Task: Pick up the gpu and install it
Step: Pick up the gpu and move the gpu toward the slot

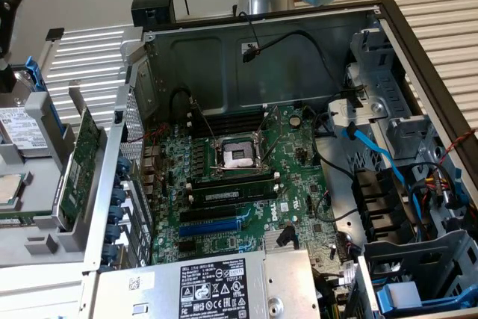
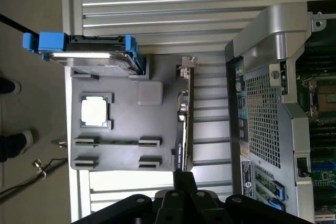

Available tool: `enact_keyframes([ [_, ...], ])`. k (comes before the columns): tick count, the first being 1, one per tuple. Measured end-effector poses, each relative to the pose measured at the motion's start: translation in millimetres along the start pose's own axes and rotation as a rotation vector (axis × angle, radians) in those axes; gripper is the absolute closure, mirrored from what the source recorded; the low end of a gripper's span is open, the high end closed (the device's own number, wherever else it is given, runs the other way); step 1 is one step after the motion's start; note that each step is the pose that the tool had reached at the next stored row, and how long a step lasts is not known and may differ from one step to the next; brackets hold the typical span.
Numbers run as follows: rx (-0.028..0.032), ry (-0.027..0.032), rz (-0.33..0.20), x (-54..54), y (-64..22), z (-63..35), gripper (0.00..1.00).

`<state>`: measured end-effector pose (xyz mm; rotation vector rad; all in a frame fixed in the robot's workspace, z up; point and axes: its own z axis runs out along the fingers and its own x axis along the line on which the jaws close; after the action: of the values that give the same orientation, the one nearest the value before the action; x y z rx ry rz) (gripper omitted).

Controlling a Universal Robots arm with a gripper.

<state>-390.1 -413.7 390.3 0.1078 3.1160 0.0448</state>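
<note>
Gpu, green board on edge in its gray holder; claw grip unclear.

My exterior view looks steeply down, close in, into the open computer case. My wrist view looks straight down from higher up at the grey parts tray beside it. Both views share the tray and the case's perforated rear wall.

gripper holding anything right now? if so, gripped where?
Nothing held. The gpu stands on edge in the grey parts tray, untouched; the gripper is near the card's end. Whether its fingers are open cannot be told.
</note>
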Motion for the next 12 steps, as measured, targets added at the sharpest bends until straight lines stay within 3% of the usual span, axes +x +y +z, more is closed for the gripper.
enact_keyframes([
  [12, 0.0, 0.0002, 0.0, 0.0, 0.0, 0.8, 0.89],
])
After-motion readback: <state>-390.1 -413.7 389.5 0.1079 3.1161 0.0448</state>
